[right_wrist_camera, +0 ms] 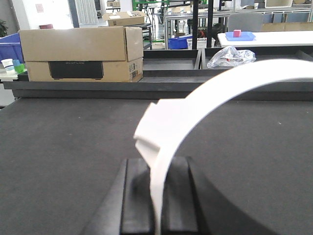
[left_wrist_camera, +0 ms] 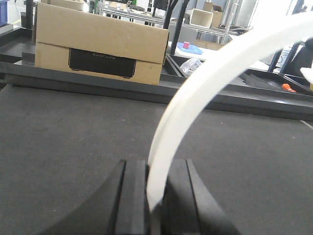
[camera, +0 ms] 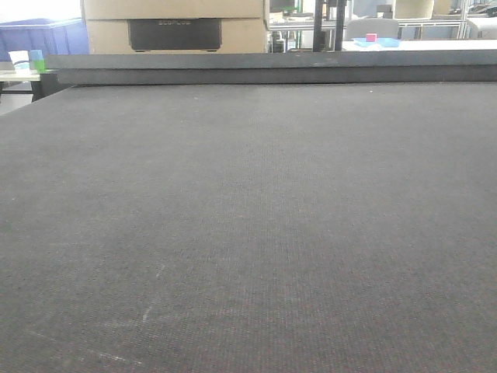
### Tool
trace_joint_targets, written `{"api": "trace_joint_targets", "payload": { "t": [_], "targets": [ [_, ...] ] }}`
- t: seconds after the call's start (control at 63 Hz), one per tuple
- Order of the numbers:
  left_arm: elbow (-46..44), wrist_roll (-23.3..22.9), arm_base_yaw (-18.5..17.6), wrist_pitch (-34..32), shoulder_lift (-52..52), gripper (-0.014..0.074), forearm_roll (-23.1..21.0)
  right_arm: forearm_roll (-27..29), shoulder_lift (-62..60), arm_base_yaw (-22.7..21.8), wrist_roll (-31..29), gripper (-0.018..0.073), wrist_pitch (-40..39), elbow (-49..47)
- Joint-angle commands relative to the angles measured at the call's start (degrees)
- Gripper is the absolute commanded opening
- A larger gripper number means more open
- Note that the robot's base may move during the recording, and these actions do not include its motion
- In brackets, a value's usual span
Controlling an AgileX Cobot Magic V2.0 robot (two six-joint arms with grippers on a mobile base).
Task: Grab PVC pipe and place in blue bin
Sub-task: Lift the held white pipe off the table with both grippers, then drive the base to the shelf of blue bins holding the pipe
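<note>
Dark grey matting covers the surface [camera: 248, 233], and from the front view I see nothing lying on it. At the far edge stands a cardboard box [right_wrist_camera: 78, 54]. Left of it, beyond the surface, is a blue bin [camera: 39, 37], which I take to be the target, though only part of it shows.

The PVC pipe [right_wrist_camera: 220, 85] is off the surface and in neither grip. In the right wrist view the white arc is part of the right end effector [right_wrist_camera: 157, 166] itself, not a held pipe. In the left wrist view the white arc is likewise part of the left end effector [left_wrist_camera: 155, 171].

Both arms are at rest with nothing held. To carry the pipe to the bin well I would move far and left at a steady height. The pipe has to pass over the box and the raised far rim. Only when the pipe hangs fully over the bin's mouth would I lower and let go. If both arms hold it, they must travel together, so the pipe is not twisted.
</note>
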Motion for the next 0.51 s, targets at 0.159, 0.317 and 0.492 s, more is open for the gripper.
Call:
{"api": "trace_joint_targets", "payload": {
  "t": [0.159,0.317,0.492],
  "targets": [
    [0.0,0.0,-0.4,-1.5,-0.4,-0.0111,-0.5,-0.6,-0.3,-0.1,-0.3,-0.0167,-2.1,0.0],
    [0.0,0.0,-0.4,-1.5,-0.4,-0.0111,-0.5,-0.6,-0.3,-0.1,-0.3,-0.0167,-2.1,0.0],
    [0.0,0.0,-0.4,-1.5,-0.4,-0.0111,-0.5,-0.6,-0.3,-0.1,-0.3,-0.0167,-2.1,0.0]
  ]
}}
